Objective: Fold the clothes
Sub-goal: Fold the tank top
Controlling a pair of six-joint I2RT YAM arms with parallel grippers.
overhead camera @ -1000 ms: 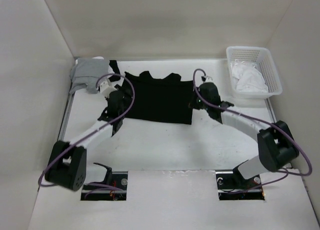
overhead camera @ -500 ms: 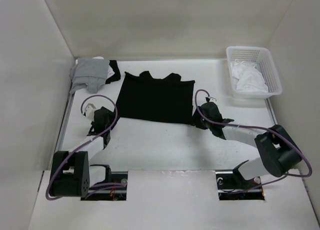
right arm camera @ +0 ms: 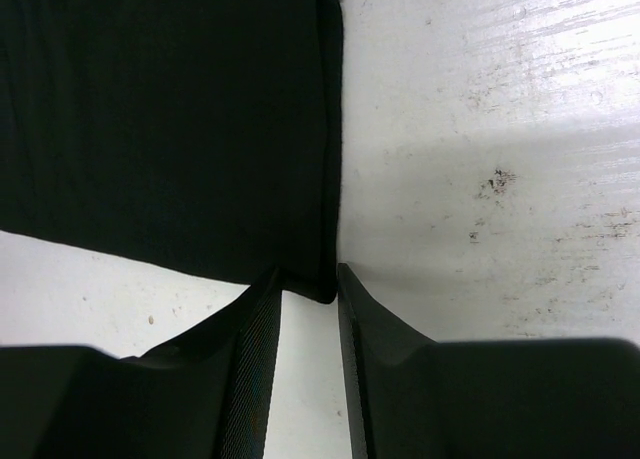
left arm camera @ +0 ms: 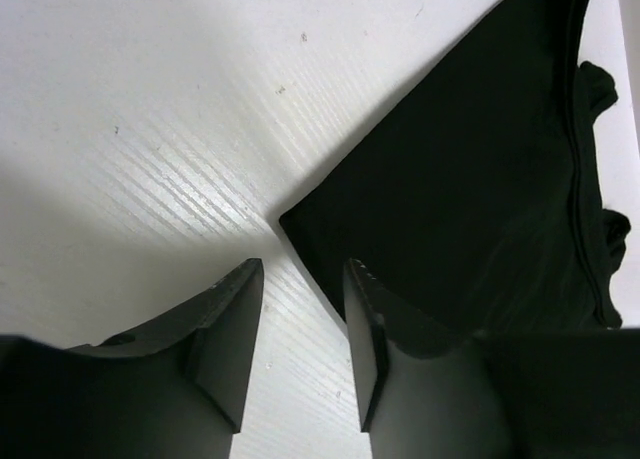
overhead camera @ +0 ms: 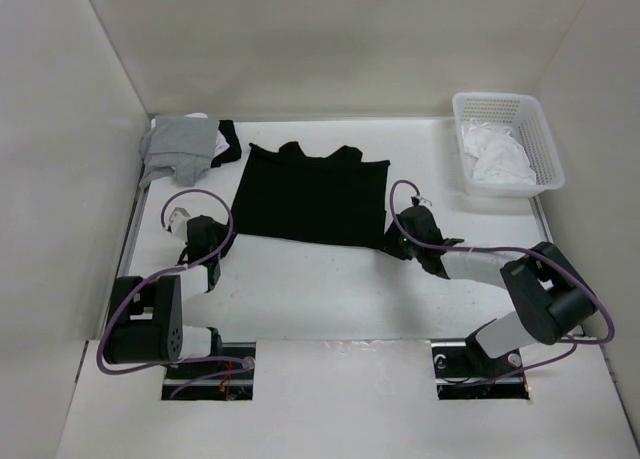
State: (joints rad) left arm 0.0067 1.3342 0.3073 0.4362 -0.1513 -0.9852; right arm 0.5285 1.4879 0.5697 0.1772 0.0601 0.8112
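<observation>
We look down on a white table (overhead camera: 320, 289), scuffed and speckled up close, boxed in by plain pale walls (overhead camera: 330, 49) at the left, back and right of the frame. The light is soft and even. A white mesh basket (overhead camera: 490, 98) sits upper right; a white board (overhead camera: 340, 399) with two square cutouts spans the bottom.

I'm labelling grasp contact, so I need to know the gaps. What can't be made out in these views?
Right wrist: whether the right end effector touches the black garment's corner; its fingers shade it.
Left wrist: the garment's far side, cut off by the frame edge.
Top: dark item beneath the grey garment, mostly covered.
</observation>
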